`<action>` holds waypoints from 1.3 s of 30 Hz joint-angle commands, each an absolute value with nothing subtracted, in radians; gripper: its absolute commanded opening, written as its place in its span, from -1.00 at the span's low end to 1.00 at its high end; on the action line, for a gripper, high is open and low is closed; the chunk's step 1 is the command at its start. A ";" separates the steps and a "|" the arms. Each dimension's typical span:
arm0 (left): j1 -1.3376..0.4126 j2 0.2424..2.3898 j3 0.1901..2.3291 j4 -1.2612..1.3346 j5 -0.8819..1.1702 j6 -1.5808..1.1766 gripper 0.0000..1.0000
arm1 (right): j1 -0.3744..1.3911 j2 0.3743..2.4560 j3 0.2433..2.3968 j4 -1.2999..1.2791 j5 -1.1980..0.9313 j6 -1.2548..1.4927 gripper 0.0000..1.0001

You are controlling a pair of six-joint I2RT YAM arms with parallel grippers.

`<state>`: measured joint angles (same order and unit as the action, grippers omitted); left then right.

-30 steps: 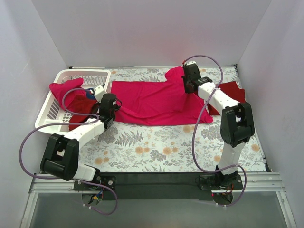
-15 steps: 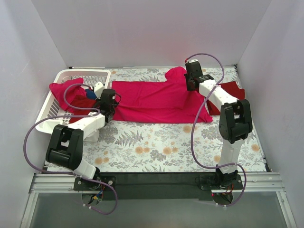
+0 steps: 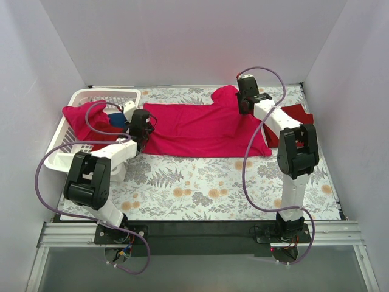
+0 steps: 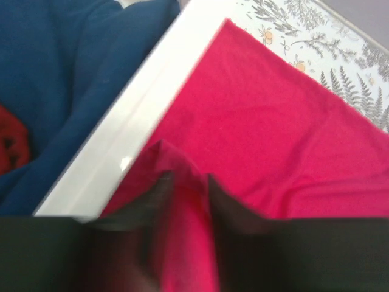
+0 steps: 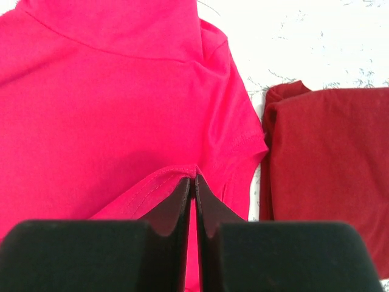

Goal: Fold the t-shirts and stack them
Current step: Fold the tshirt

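A smooth pink-red t-shirt [image 3: 200,128] lay spread flat along the far edge of the fern-printed worktop [image 3: 194,182]. The right gripper [image 5: 193,182] was clenched on its sleeve hem, beside a flat maroon t-shirt [image 5: 328,176] at the far right corner. The left gripper [image 4: 185,182], blurred, apparently pinched a raised ridge of the shirt's other end just beside the white plastic basket [image 4: 134,128], which held a crumpled blue t-shirt [image 4: 67,79].

A bright pink-red t-shirt [image 3: 200,129] lies spread mostly flat across the far half of the table, its left edge bunched into a ridge. A dark maroon-red t-shirt [image 5: 328,158] lies folded just right of it. A blue t-shirt [image 4: 61,73] sits crumpled in the basket.
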<state>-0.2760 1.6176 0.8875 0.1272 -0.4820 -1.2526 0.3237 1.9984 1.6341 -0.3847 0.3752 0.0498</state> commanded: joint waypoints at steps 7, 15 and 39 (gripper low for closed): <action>-0.264 1.566 0.986 0.150 -0.457 -1.203 0.59 | 0.316 1.948 1.732 -0.344 0.313 0.020 -0.10; -0.417 1.644 1.003 0.230 -0.371 -1.152 0.62 | 0.319 1.807 1.403 -0.246 -0.068 0.081 -0.03; -0.686 1.812 0.904 0.411 -0.236 -1.146 0.61 | 0.316 1.922 1.275 -0.172 -0.137 0.106 -0.21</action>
